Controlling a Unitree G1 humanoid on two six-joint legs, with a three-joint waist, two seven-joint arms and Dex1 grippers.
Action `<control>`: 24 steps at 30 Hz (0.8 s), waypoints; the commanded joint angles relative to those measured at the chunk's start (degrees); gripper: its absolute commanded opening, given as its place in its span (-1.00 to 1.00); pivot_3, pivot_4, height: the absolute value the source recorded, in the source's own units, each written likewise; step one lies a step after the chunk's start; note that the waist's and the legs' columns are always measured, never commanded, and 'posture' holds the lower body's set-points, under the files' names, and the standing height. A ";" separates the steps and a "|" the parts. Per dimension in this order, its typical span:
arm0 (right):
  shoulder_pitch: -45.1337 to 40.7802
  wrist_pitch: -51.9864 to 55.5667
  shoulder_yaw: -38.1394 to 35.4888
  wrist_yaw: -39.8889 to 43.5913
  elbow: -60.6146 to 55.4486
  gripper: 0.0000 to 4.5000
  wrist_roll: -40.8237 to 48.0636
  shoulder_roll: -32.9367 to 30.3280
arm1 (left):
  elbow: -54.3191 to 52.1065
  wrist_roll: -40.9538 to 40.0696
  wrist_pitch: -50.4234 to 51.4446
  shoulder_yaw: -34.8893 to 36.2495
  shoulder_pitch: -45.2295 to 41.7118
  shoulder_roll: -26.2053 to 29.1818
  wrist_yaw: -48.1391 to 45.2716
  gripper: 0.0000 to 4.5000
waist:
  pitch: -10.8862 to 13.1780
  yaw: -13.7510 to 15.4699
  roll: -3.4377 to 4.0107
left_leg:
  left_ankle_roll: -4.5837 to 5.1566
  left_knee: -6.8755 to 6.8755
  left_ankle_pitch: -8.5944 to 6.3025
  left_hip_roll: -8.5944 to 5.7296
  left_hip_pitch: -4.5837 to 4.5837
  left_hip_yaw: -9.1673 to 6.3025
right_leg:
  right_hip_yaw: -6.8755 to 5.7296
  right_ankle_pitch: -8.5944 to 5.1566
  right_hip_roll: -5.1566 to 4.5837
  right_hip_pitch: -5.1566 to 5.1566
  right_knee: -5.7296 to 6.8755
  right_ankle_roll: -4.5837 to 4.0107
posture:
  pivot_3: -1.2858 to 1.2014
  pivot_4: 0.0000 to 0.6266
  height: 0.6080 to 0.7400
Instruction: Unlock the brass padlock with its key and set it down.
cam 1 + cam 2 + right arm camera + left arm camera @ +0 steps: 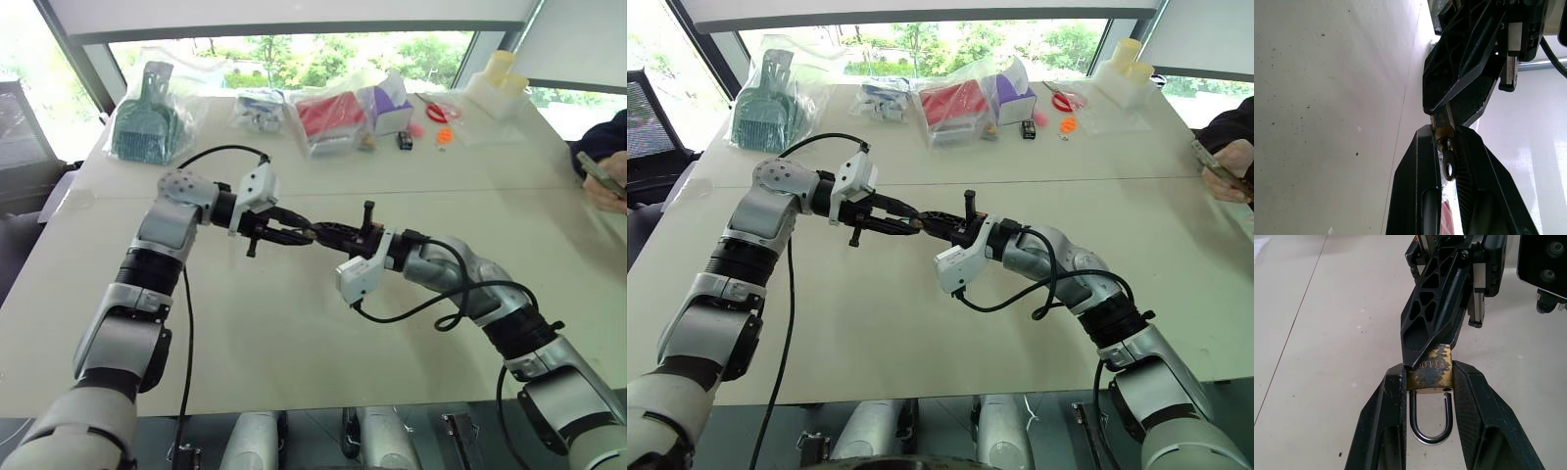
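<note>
Both claws met in mid-air above the counter (294,333): the left claw (1430,377) clamped the brass padlock (1431,373), while the right claw (1447,147) had pinched down on its body at the key (1448,164) end. The shackle looked open, so setting down apparently remained.

Worn brass padlock (1431,374), silvery shackle open, held above the table, key (1449,165) in its base

The brass padlock (1431,373) is looking like worn, scratched yellow metal, and its loop is shining smooth and silvery. The left gripper (1430,391) fingers (1476,401) are looking bumpy black plastic.
</note>
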 commanded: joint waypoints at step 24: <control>-1.67 0.15 -2.03 0.34 0.39 -1.00 1.88 1.00 | -16.34 -7.28 11.39 5.99 6.94 6.47 5.90 -0.98 | 0.00 -0.07 0.00 | -0.03 0.00 0.01 0.03 0.03 -0.09 | 0.04 0.00 0.00 0.00 0.03 0.00 | 0.03 -0.52 1.00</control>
